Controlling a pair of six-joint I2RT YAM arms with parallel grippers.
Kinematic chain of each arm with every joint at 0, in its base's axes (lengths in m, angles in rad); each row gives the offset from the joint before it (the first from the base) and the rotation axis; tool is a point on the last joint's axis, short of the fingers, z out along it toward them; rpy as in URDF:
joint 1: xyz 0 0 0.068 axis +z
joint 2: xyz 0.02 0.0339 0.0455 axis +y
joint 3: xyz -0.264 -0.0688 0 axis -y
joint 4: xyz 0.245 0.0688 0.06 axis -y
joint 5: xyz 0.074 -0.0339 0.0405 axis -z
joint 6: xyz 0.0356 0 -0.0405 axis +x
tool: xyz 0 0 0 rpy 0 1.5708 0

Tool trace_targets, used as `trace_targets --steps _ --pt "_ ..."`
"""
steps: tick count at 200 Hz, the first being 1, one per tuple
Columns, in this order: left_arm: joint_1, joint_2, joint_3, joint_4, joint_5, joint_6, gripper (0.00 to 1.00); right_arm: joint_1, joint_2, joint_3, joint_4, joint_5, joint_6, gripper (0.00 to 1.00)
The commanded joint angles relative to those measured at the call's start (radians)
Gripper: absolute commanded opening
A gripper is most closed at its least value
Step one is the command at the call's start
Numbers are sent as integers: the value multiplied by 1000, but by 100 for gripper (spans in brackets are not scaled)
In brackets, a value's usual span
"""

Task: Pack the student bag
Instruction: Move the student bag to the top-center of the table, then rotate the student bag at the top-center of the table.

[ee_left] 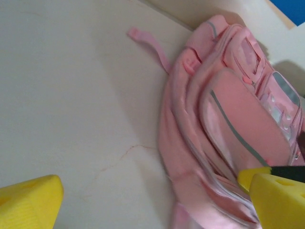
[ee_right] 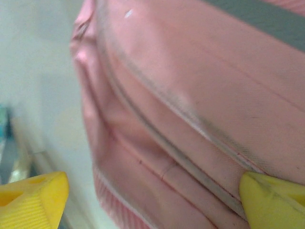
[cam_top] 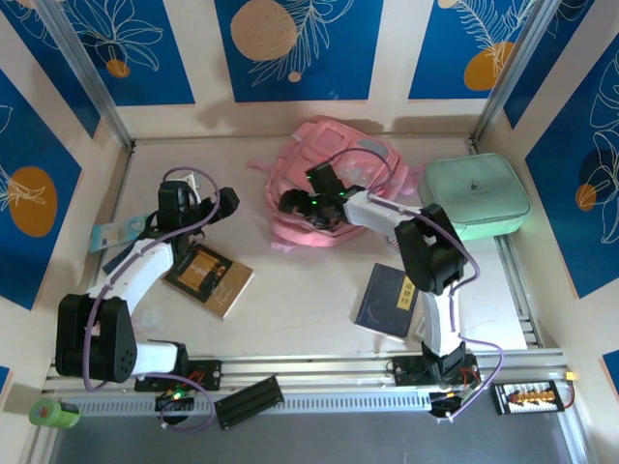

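The student bag [cam_top: 334, 164] is a large pink backpack lying flat at the back middle of the table, its straps spread to the left. In the left wrist view the bag [ee_left: 228, 119] shows its zip pockets and grey stripe. My right gripper [cam_top: 308, 191] hovers low over the bag's near left part, open. Its yellow fingers [ee_right: 33, 198] stand wide apart, with pink fabric and a zip seam [ee_right: 157, 143] between them. My left gripper [cam_top: 224, 200] is open to the left of the bag, holding nothing. Its fingers [ee_left: 28, 200] frame bare table and the bag's edge.
A mint-green case [cam_top: 476, 196] sits right of the bag. A dark blue book [cam_top: 387, 300] lies near the right arm. A brown-and-black book [cam_top: 208, 277] lies under the left arm. A blue packet [cam_top: 114, 235] is at the far left. A green roll [cam_top: 53, 414] rests on the front rail.
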Motion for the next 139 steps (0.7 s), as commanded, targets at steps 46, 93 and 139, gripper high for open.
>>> trace_targets --steps 46,93,139 --pt "-110 60 66 -58 25 -68 93 -39 -80 53 19 -155 -20 90" --pt "-302 181 135 -48 3 -175 87 -200 -317 -227 -10 -65 -64 90" --pt "-354 367 275 32 86 -239 79 -330 -377 -337 -74 -1 -64 89"
